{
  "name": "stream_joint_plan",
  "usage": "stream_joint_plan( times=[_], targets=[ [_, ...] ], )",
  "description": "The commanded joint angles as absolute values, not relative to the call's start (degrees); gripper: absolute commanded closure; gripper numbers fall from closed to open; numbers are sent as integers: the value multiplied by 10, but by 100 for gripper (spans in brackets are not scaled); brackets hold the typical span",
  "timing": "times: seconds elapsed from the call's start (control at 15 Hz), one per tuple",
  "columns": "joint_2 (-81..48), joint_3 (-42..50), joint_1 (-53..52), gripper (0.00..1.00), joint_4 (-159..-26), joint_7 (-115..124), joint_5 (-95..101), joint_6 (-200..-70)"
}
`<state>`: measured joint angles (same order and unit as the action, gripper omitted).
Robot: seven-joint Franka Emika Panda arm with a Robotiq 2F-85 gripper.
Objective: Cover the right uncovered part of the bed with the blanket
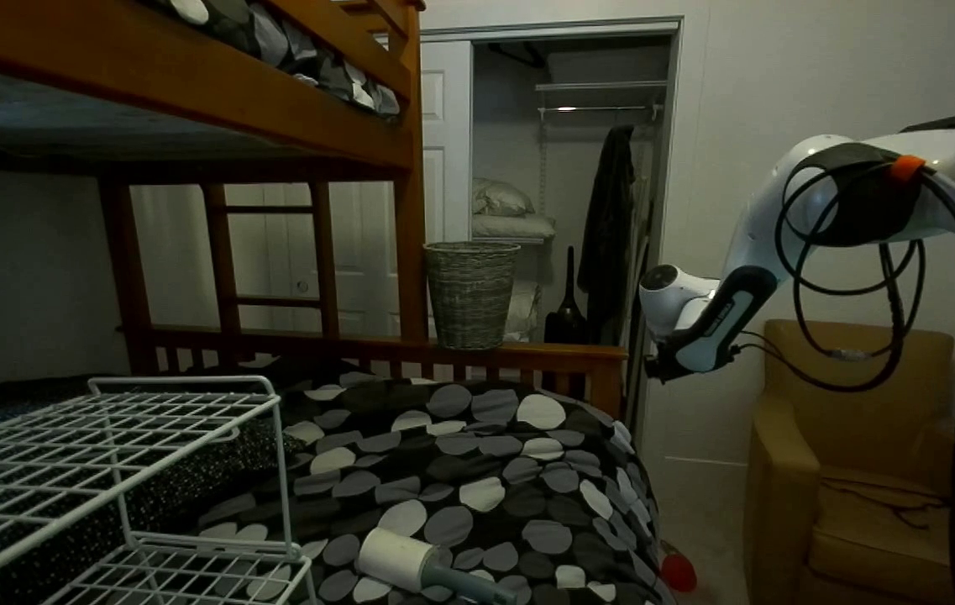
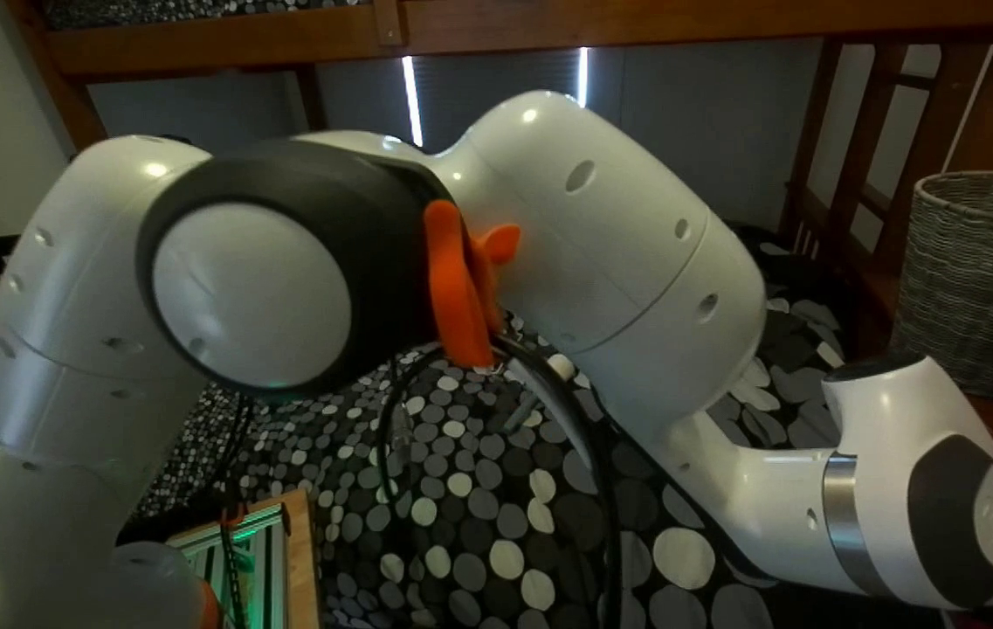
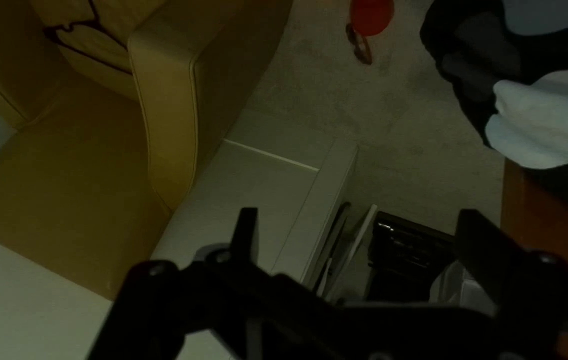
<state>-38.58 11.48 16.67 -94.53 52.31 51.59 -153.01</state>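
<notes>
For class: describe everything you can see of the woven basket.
The grey basket looks like wicker, with fine horizontal strands. It is round, lidless and tapered, wide at the rim and narrower at the base. It stands upright on the bed's wooden end rail, beside a post; whether it touches the post is unclear. Its contents, if any, are hidden.

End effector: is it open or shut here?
Open: the wrist view shows the end effector with its jaws wide apart, nothing gripped between them.

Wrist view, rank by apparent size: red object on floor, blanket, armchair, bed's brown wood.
1. Armchair
2. Blanket
3. Bed's brown wood
4. Red object
All four are cut off by the frame edge; ranked on visible area only.
</notes>
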Motion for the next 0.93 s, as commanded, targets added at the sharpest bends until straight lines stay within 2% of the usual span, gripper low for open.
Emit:
stream_joint_plan(
  times=[0.0,0.07,0.13,0.6,0.87],
  targets=[
    [-301,117,149,0,-1055,444,443,-1538],
    [-290,117,145,0,-1067,426,425,-1545],
    [-337,148,124,0,-1008,448,432,-1540],
    [-334,166,106,0,-1010,442,423,-1538],
    [-268,92,118,0,-1057,352,263,-1542]
  ],
)
